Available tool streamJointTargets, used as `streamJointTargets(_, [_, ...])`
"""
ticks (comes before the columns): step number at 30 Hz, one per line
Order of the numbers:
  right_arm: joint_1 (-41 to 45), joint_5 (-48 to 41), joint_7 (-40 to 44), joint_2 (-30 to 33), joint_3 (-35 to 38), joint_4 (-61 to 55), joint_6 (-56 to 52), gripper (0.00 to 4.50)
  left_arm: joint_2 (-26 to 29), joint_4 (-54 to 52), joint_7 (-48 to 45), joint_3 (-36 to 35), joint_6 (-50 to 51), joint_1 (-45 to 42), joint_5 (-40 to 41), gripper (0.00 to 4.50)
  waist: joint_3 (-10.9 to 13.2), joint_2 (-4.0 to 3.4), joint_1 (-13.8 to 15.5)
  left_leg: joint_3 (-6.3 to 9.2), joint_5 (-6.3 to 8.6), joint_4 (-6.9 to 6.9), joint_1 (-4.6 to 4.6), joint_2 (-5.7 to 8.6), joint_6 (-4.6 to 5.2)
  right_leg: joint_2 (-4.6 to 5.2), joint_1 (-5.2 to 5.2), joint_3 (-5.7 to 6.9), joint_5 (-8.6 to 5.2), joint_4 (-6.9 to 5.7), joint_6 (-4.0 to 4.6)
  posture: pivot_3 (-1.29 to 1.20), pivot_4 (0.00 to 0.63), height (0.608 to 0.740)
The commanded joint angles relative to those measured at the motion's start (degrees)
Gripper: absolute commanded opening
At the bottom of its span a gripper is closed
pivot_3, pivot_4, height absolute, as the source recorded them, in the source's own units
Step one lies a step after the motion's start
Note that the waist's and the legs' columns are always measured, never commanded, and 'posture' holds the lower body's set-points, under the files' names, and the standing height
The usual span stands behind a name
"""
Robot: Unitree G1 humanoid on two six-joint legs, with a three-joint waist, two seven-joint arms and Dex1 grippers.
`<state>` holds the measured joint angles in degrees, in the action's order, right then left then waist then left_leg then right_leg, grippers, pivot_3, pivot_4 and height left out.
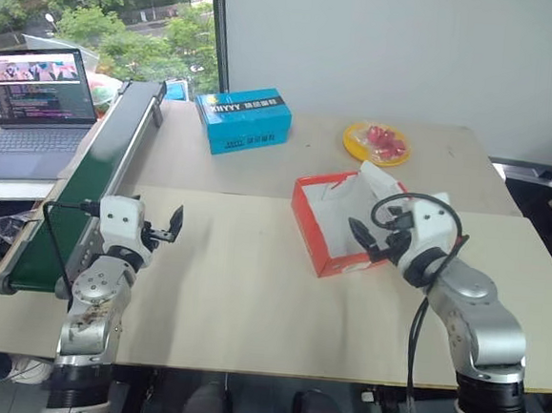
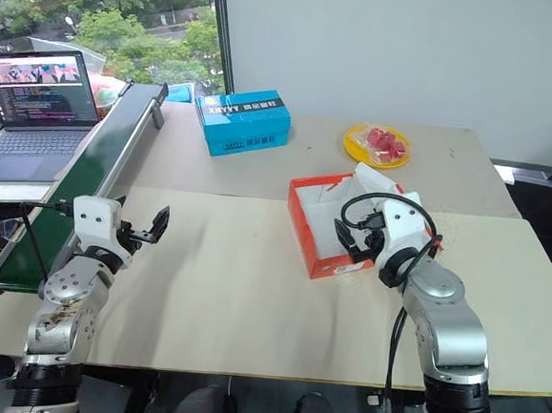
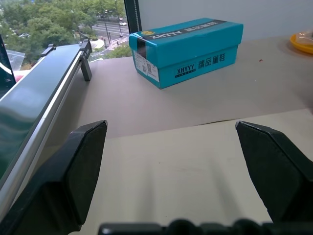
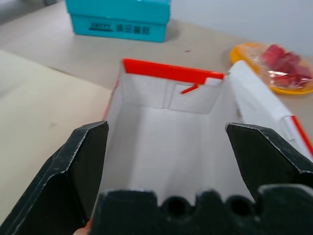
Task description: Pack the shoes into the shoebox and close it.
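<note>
shoebox [image 1: 324, 231] open; fingers [image 4: 85, 161] apart

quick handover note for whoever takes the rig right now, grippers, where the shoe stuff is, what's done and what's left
Left gripper: fingers open, holding nothing, over bare table near the green conveyor.
Right gripper: fingers open, holding nothing, at the near end of the red shoebox.
Shoebox: lid open, white inside, what shows of the inside has no shoes in it.
Shoes: I can't spot them.
Also on the table: blue box, yellow plate.
Done: box is open.
Left: find the shoes, pack both, close the lid.
</note>
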<state>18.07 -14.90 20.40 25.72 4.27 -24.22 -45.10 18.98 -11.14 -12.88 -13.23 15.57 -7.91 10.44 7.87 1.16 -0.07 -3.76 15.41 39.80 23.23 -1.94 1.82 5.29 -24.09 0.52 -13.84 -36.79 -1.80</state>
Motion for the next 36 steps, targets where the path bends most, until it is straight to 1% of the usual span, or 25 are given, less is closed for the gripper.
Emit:
streamJointTargets(1, [6.13, -2.13, 3.69, 1.79, -1.88, -1.68, -1.07, 4.49, 0.25, -5.94, 3.18, -0.87, 3.83, -0.26, -0.98, 4.50, 0.01, 0.00, -0.10, 0.00, 0.00, 0.00, 0.00, 0.00, 0.00, 0.00, -0.02, -0.01, 0.00, -0.02, 0.00, 0.00, 0.150, 0.740])
streamJointTargets(5, [10.77, -3.55, 9.19, 1.59, -5.05, 1.95, 1.63, 4.49, 0.41, -8.51, 5.82, -1.47, 7.72, -0.92, -1.81, 4.50, 0.01, 0.01, -0.55, 0.04, 0.00, -0.04, -0.03, -0.02, 0.00, -0.05, -0.03, 0.01, 0.00, -0.02, 0.01, 0.00, 0.150, 0.740])
streamJointTargets(9, [14.36, -1.98, 13.84, 0.94, -8.90, 9.41, 7.00, 4.49, -1.34, -10.24, 11.39, -5.94, 15.05, -2.75, -0.28, 4.50, 0.05, 0.08, -0.62, 0.04, 0.00, -0.02, 0.00, 0.00, 0.00, -0.01, 0.00, 0.03, 0.00, 0.02, 0.00, 0.00, 0.150, 0.740])
streamJointTargets(13, [16.63, -1.13, 16.91, 0.22, -11.05, 15.28, 10.68, 4.49, -1.92, -12.62, 11.97, -9.05, 18.99, -2.95, 2.45, 4.50, 0.07, 0.11, -0.58, 0.04, 0.00, -0.01, 0.02, 0.00, 0.00, -0.01, -0.03, 0.02, 0.01, -0.01, -0.01, 0.00, 0.150, 0.740])
streamJointTargets(17, [18.98, 1.34, 17.38, -2.47, -13.39, 22.76, 15.87, 4.49, -0.07, -15.64, 11.04, -13.71, 22.14, 0.20, 4.36, 4.50, 0.07, 0.12, -0.75, 0.03, 0.00, -0.01, 0.03, 0.00, -0.01, 0.01, -0.04, 0.02, 0.01, 0.00, -0.01, 0.00, 0.150, 0.740])
streamJointTargets(21, [21.54, 2.63, 15.63, -6.62, -13.65, 28.19, 17.86, 4.49, 5.72, -15.30, 6.94, -18.57, 24.69, 0.73, 7.49, 4.50, 0.08, 0.13, -0.84, 0.02, -0.05, -0.04, 0.00, -0.04, -0.09, -0.03, -0.10, 0.01, 0.02, -0.09, 0.03, 0.00, 0.150, 0.740])
streamJointTargets(25, [23.08, 2.43, 16.31, -10.35, -14.10, 30.80, 18.83, 4.49, 10.81, -12.06, 3.39, -20.27, 25.03, -0.10, 9.18, 4.50, 0.08, 0.14, -0.82, 0.04, -0.08, -0.05, -0.03, -0.04, -0.15, -0.02, -0.10, 0.03, 0.02, -0.15, 0.05, 0.00, 0.150, 0.740])
streamJointTargets(29, [24.83, 3.37, 17.33, -12.43, -15.58, 32.53, 20.09, 4.49, 13.95, -7.07, 3.38, -21.90, 24.99, -1.86, 8.53, 4.50, 0.09, 0.14, -0.61, 0.05, -0.08, -0.06, 0.00, -0.01, -0.15, 0.04, -0.10, 0.07, 0.02, -0.12, 0.05, 0.00, 0.150, 0.740])
streamJointTargets(32, [25.38, 3.60, 17.74, -13.38, -16.06, 32.84, 20.10, 4.49, 16.64, -1.62, 2.58, -23.10, 24.12, -4.84, 9.10, 4.50, 0.10, 0.17, -0.65, 0.06, -0.09, -0.06, 0.01, -0.02, -0.17, 0.03, -0.12, 0.10, 0.02, -0.15, 0.05, 0.00, 0.150, 0.740])
streamJointTargets(36, [25.15, 3.90, 17.40, -14.28, -16.41, 32.45, 19.58, 4.49, 19.62, 6.60, 0.67, -22.83, 21.75, -7.81, 8.78, 4.50, 0.11, 0.18, -0.83, 0.08, -0.10, -0.08, 0.00, -0.02, -0.20, 0.02, -0.16, 0.11, 0.03, -0.18, 0.06, 0.00, 0.150, 0.740])
